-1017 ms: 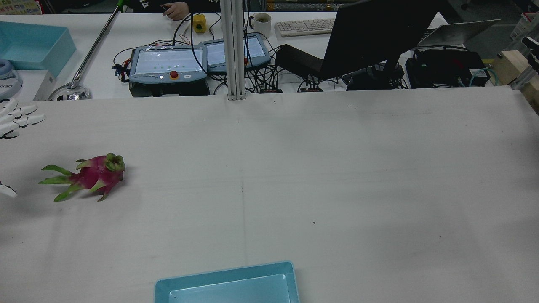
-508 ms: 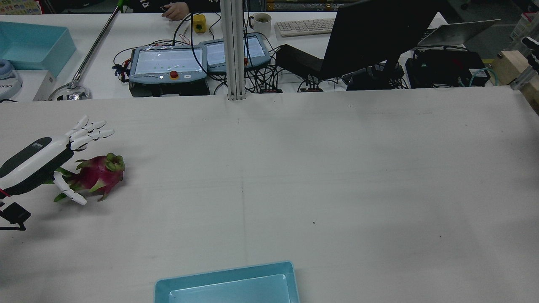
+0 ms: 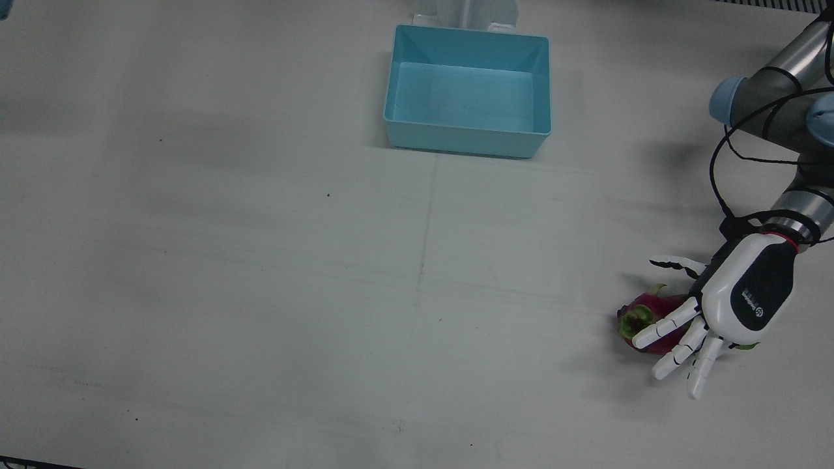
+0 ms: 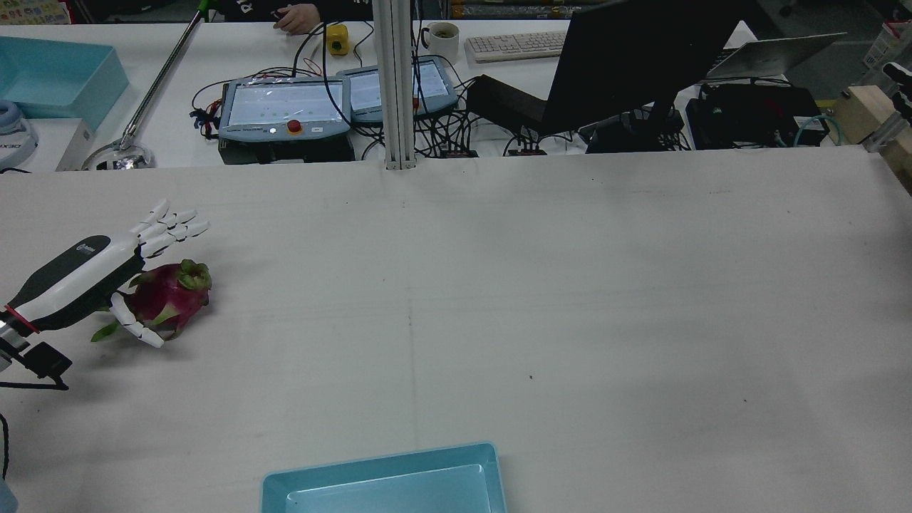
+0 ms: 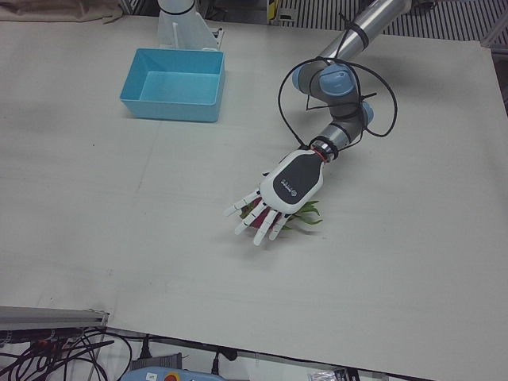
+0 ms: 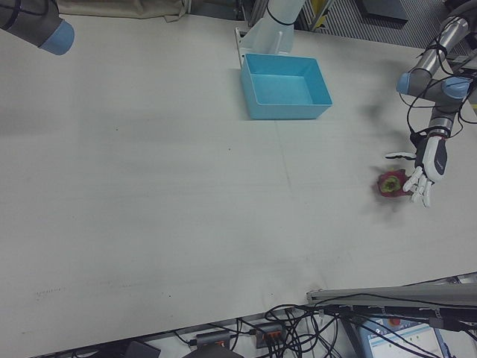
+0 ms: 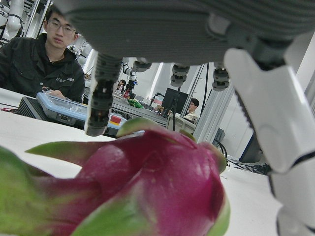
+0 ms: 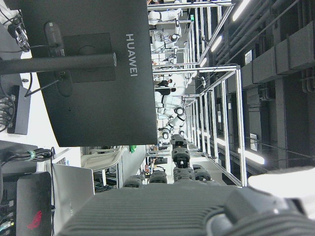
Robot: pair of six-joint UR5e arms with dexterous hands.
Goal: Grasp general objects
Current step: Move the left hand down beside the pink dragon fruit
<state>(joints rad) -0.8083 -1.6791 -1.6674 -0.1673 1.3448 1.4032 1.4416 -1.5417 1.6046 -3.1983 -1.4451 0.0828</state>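
Note:
A pink dragon fruit with green scales lies on the white table at the robot's far left. It also shows in the front view, the right-front view and close up in the left hand view. My left hand hovers low over the fruit's leafy end, open, its fingers spread past the fruit and the thumb on the other side. It also shows in the left-front view. The right hand view shows only the edge of my right hand, pointed at a monitor.
A light blue bin stands empty at the table's middle near the pedestals; it also shows in the rear view. Beyond the table's far edge are teach pendants, cables and a black monitor.
My left hand has come in from the table's left edge and now sits over the dragon fruit with its fingers spread. The fruit has not moved.

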